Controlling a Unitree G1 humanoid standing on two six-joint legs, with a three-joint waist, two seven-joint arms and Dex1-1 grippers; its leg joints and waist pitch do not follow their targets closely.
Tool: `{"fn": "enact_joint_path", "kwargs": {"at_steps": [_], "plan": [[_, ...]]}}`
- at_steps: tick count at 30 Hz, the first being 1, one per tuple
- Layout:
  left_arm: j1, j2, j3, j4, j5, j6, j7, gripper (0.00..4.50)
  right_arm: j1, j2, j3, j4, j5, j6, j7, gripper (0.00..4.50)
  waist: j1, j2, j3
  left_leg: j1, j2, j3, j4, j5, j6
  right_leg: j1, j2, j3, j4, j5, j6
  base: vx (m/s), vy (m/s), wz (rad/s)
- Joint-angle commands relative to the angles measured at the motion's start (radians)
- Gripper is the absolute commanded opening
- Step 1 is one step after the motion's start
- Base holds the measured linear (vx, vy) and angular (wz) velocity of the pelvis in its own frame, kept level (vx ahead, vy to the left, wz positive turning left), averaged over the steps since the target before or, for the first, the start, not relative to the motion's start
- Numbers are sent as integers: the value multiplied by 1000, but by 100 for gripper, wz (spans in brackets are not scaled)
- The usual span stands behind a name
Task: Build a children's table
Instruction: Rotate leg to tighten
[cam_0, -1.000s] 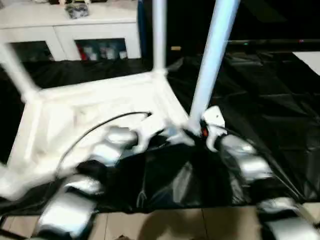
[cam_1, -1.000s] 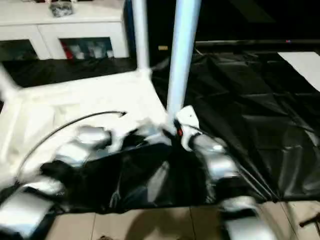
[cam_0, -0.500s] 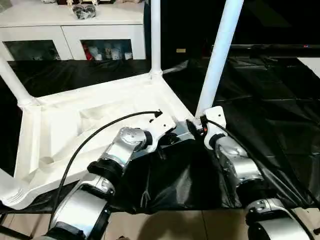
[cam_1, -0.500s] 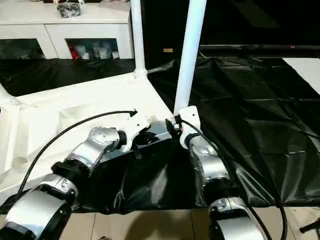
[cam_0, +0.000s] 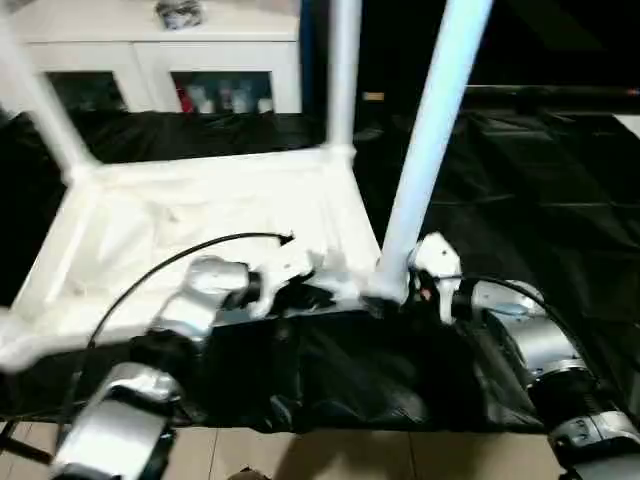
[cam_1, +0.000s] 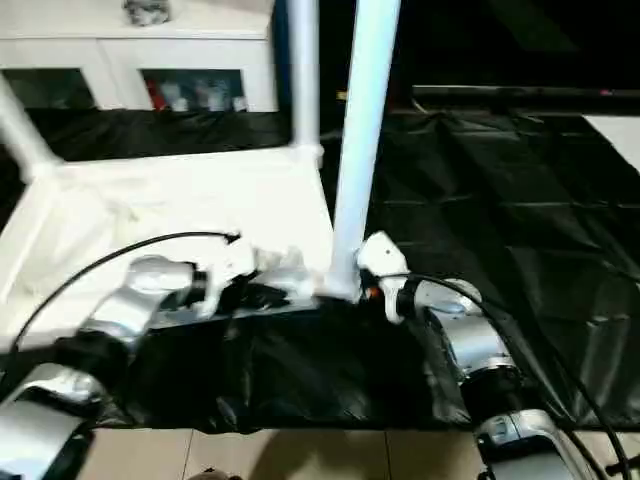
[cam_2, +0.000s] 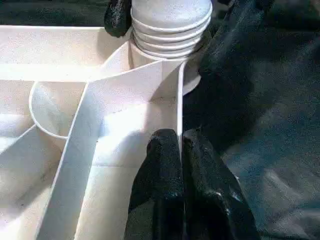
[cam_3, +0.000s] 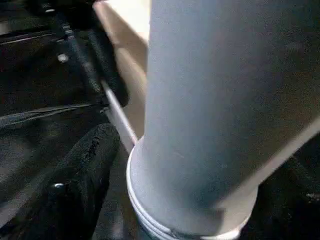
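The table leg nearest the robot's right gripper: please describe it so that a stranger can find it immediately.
Start from the white tabletop lying upside down on the black sheet. Go to its near corner on the robot's right, where the right gripper stands at the socket. The leg rising there is the closest and looks thickest; the other legs stand at the other corners.

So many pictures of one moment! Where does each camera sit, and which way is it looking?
Left and right eye views: on the head, looking forward and down at the upturned tabletop with its standing legs; both silver forearms show.
Left wrist view: on the left wrist, looking along the left gripper, pinching the tabletop's edge wall beside the near leg.
Right wrist view: on the right wrist, close against that leg's base; one black finger shows.
Shared: both wrist views see the near leg.
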Motion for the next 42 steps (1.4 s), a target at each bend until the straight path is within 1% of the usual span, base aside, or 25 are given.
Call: {"fn": "enact_joint_path", "kwargs": {"at_steps": [1, 4, 5, 7, 8, 11, 16, 18, 19, 20, 21, 22, 23, 24, 25, 26, 28, 29, 31, 32, 33, 35, 37, 40, 42], "plan": [[12, -7, -38, -25, -15, 2, -61, 0, 1, 3, 53, -37, 8, -5, 58, 352, 6, -17, -59, 7, 40, -8, -59, -208, 96, 48, -56, 37, -63, -206, -240, 0, 0, 0], [16, 10, -42, -38, -17, 9, -95, 0, 0, -12, 70, -48, 18, 11, 110, 335, 8, -20, -57, 8, 41, -8, -61, -219, 84, 48, -57, 39, -65, -225, -232, 0, 0, 0], [17, 13, -43, -43, -18, 14, -107, 0, 1, -15, 72, -53, 21, 17, 127, 326, 9, -24, -58, 8, 40, -7, -59, -206, 85, 49, -57, 40, -63, -212, -232, 0, 0, 0], [20, 19, -44, -49, -21, 16, -128, 0, 4, -17, 74, -61, 26, 27, 156, 304, 11, -22, -59, 7, 40, -8, -60, -199, 85, 50, -57, 39, -61, -202, -234, 0, 0, 0], [21, 21, -45, -53, -23, 19, -136, 0, 6, -17, 75, -65, 29, 31, 167, 294, 11, -24, -59, 8, 41, -7, -59, -195, 87, 49, -57, 39, -60, -191, -239, 0, 0, 0], [25, 28, -51, -61, -28, 30, -156, 0, 14, -18, 79, -85, 40, 49, 197, 288, 13, -24, -60, 8, 40, -6, -57, -183, 91, 49, -57, 39, -57, -165, -248, 0, 0, 0], [29, 17, -44, -62, -32, 35, -128, 0, 23, -6, 77, -76, 43, 47, 179, 275, 16, -24, -58, 9, 41, -6, -59, -192, 83, 49, -57, 39, -60, -194, -239, 0, 0, 0], [15, -4, -30, -34, -11, 27, -46, 0, 13, 23, 56, -37, 28, 29, 100, 274, 16, -28, -58, 11, 41, -5, -59, -202, 76, 48, -57, 40, -62, -214, -234, 0, 0, 0], [5, -16, -23, -16, 4, 22, 6, 0, 6, 40, 43, -13, 17, 16, 49, 274, 15, -26, -55, 11, 40, -5, -60, -213, 67, 45, -59, 40, -65, -235, -229, 0, 0, 0], [-12, -38, -9, 13, 19, 24, 88, 0, -13, 79, 13, 37, 1, 14, -61, 274, 13, -24, -53, 14, 39, -5, -62, -237, 53, 42, -60, 41, -72, -282, -219, 0, 0, 0], [-26, -56, 1, 32, 25, 31, 147, 0, -32, 112, -16, 84, -9, 21, -160, 274, 9, -30, -51, 17, 36, -7, -65, -266, 33, 41, -60, 40, -79, -346, -200, 0, 0, 0], [-30, -62, 5, 37, 25, 35, 164, 0, -40, 123, -26, 99, -12, 27, -193, 274, 5, -29, -49, 18, 35, -9, -67, -283, 20, 39, -61, 39, -80, -385, -191, 0, 0, 0], [-34, -66, 7, 41, 26, 38, 176, 0, -45, 131, -34, 110, -13, 30, -217, 273, 0, -28, -50, 20, 34, -13, -70, -300, 1, 40, -63, 38, -86, -439, -168, 0, 0, 0], [-46, -84, 11, 53, 36, 50, 231, 0, -61, 158, -56, 149, -17, 38, -296, 273, -2, -28, -50, 20, 35, -15, -72, -306, -2, 41, -64, 37, -89, -449, -161, 0, 0, 0], [-62, -108, 16, 68, 46, 66, 298, 0, -79, 188, -76, 187, -18, 50, -377, 273, -8, -29, -48, 19, 37, -15, -74, -310, -5, 39, -62, 39, -89, -437, -158, 0, 0, 0], [-73, -124, 19, 78, 53, 77, 345, 0, -91, 208, -88, 212, -18, 58, -431, 273, -11, -30, -48, 24, 34, -14, -72, -323, -8, 35, -60, 38, -91, -446, -156, 0, 0, 0], [-98, -169, 32, 101, 64, 102, 459, 0, -107, 258, -89, 238, -38, 67, -534, 273, -11, -28, -50, 22, 34, -14, -72, -308, -4, 37, -61, 40, -91, -436, -154, 0, 0, 0], [-103, -181, 37, 107, 65, 107, 487, 0, -109, 272, -88, 241, -44, 68, -555, 273, -10, -30, -50, 23, 32, -13, -71, -299, -3, 36, -59, 40, -91, -416, -154, 0, 0, 0], [-116, -211, 42, 122, 77, 108, 548, 0, -116, 321, -88, 245, -66, 60, -623, 273, -7, -30, -52, 19, 33, -11, -70, -275, 9, 38, -59, 43, -87, -362, -165, 0, 0, 0], [-119, -221, 41, 128, 81, 103, 561, 0, -115, 338, -81, 242, -76, 43, -627, 273, -7, -32, -54, 16, 31, -11, -69, -263, 16, 42, -58, 42, -83, -333, -170, 0, 0, 0], [-119, -229, 38, 130, 81, 101, 559, 0, -111, 349, -71, 234, -84, 29, -619, 308, -5, -32, -55, 15, 31, -10, -68, -251, 23, 43, -58, 42, -81, -308, -174, 0, 0, 0], [-109, -233, 26, 121, 79, 96, 525, 0, -108, 357, -66, 226, -72, 14, -575, 343, -4, -33, -55, 14, 30, -9, -66, -239, 35, 45, -58, 42, -78, -280, -181, 0, 0, 0], [-101, -225, 18, 111, 76, 88, 499, 0, -110, 347, -67, 223, -66, 13, -558, 345, -4, -31, -55, 14, 31, -8, -66, -239, 42, 46, -58, 42, -77, -276, -186, 0, 0, 0], [-86, -203, 11, 98, 72, 73, 446, 0, -113, 306, -54, 212, -75, -10, -512, 385, -5, -29, -54, 16, 32, -9, -68, -255, 40, 45, -58, 41, -81, -299, -184, 0, 0, 0], [-73, -186, 7, 86, 68, 62, 399, 0, -111, 278, -49, 201, -70, -20, -456, 385, -5, -29, -55, 14, 33, -10, -68, -256, 45, 47, -58, 41, -79, -282, -189, 0, 0, 0]]}}
